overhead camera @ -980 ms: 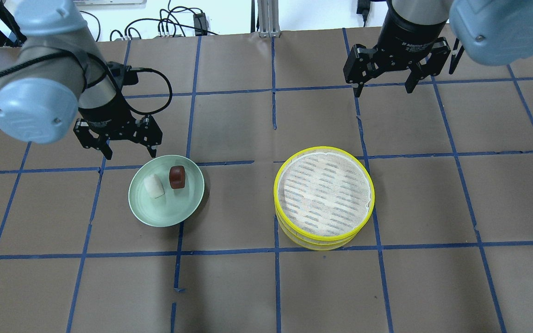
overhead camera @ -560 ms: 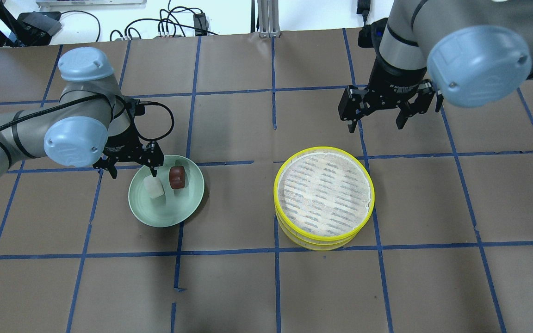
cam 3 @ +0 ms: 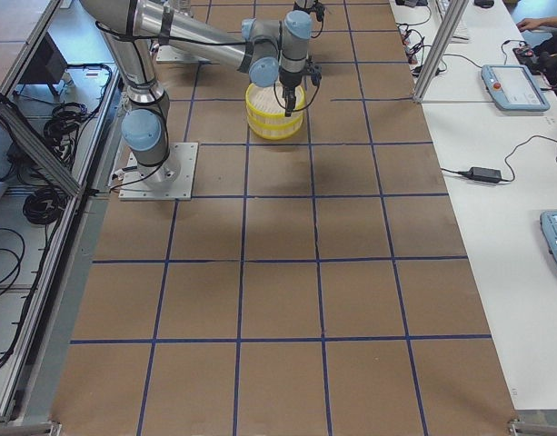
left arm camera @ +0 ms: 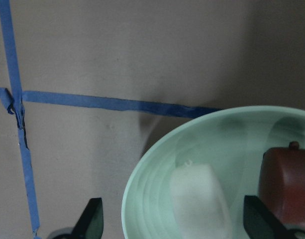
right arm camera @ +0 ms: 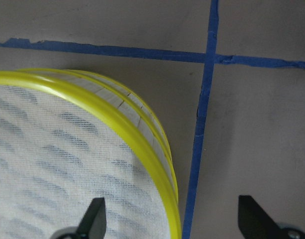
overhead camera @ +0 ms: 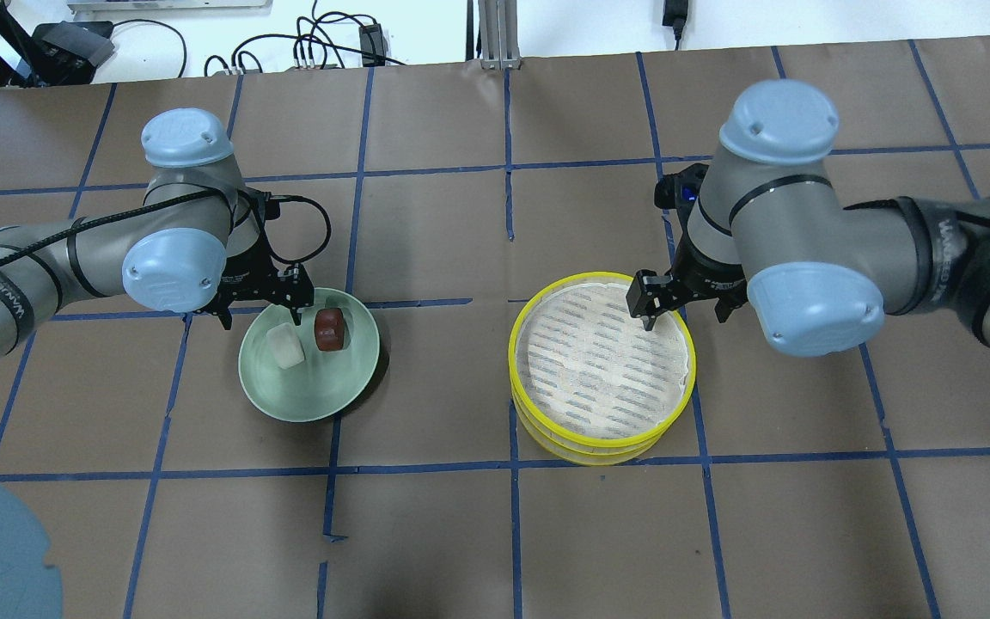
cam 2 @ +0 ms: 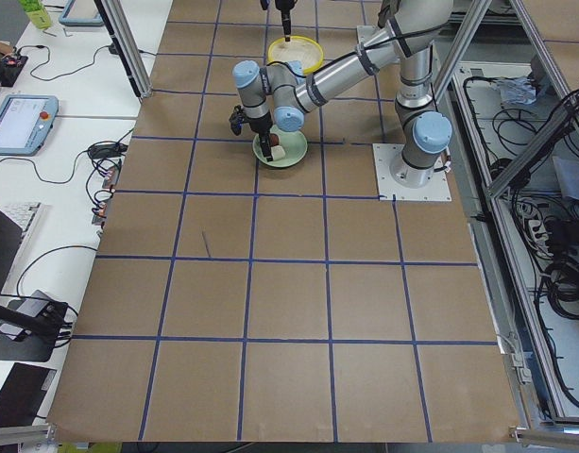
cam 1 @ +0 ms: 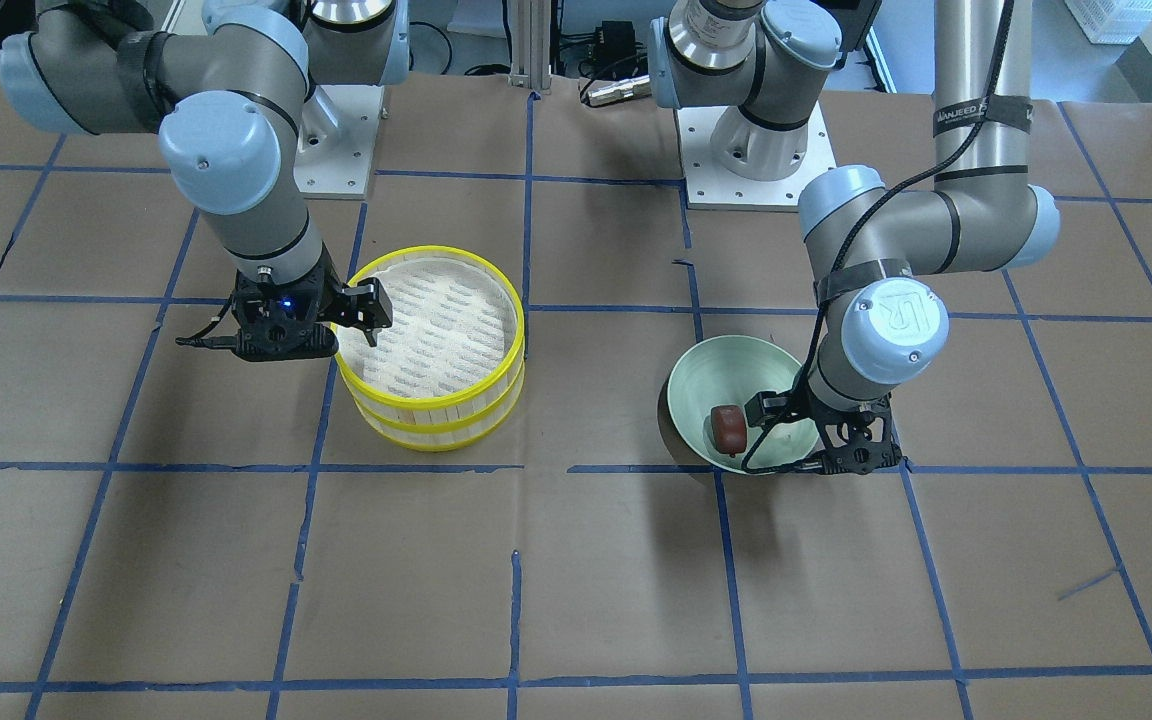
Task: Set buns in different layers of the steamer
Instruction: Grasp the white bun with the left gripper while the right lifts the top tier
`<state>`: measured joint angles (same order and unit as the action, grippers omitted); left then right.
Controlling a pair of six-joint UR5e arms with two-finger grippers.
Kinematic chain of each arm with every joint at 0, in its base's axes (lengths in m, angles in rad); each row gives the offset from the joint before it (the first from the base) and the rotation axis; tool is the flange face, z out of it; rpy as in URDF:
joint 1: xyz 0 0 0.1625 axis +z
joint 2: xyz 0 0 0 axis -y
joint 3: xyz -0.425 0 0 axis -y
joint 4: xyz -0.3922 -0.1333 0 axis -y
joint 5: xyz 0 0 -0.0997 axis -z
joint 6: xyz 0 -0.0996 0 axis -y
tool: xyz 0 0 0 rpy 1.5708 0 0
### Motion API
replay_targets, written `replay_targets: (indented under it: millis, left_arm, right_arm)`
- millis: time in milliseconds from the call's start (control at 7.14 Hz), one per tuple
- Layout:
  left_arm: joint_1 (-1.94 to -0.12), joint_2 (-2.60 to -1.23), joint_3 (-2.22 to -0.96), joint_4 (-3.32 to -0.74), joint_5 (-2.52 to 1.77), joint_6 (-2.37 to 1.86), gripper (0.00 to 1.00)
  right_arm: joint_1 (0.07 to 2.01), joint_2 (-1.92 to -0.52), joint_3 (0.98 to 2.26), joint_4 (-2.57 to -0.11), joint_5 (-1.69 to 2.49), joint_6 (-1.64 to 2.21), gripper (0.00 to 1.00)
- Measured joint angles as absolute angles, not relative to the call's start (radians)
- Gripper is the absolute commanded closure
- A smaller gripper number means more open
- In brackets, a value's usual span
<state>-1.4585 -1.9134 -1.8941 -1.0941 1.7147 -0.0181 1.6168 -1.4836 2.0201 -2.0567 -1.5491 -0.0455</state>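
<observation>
The white bun (overhead camera: 287, 348) and the reddish-brown bun (overhead camera: 329, 329) lie side by side on the pale green plate (overhead camera: 306, 411). My left gripper (overhead camera: 260, 316) is open and low over the plate's far-left rim. In the left wrist view (left arm camera: 174, 225) the white bun (left arm camera: 199, 199) sits between the fingertips and the brown bun (left arm camera: 286, 179) is just outside. The yellow-rimmed steamer (overhead camera: 602, 447) stands stacked and holds no buns. My right gripper (overhead camera: 684, 316) is open and straddles its far-right rim (right arm camera: 142, 137). In the front view the white bun is hidden.
The table is brown paper with a blue tape grid. The steamer (cam 1: 431, 395) and plate (cam 1: 696, 385) stand about one grid cell apart. Cables and the robot bases lie along the table's far and near edges.
Both arms have come down and toward the robot. The left gripper dropped over the plate around the white bun. The right gripper moved down onto the steamer's far-right rim. Both buns stayed put.
</observation>
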Motion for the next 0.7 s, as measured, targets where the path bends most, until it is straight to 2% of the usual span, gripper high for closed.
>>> replay_targets:
  millis: [140,280,560,700]
  left_arm:
    - [-1.459,-1.915,-1.897,-1.092,1.714,-0.028,0.66]
    - [-1.459,-1.915,-1.901,-1.094,1.711,-0.043,0.83]
    - [-1.459,-1.917,-1.904,-1.103,1.681,-0.090,0.96]
    - [-1.459,-1.919,-1.905,-1.103,1.659,-0.104,0.98]
  right_arm:
    - [1.611,-1.484,2.043,-2.085,-1.548,-0.052,0.87]
    - [1.610,-1.484,2.051,-2.093,-1.546,-0.054,0.93]
    - [1.611,-1.485,2.059,-2.097,-1.541,-0.054,0.95]
    - [1.610,-1.487,2.060,-2.098,-1.540,-0.054,0.95]
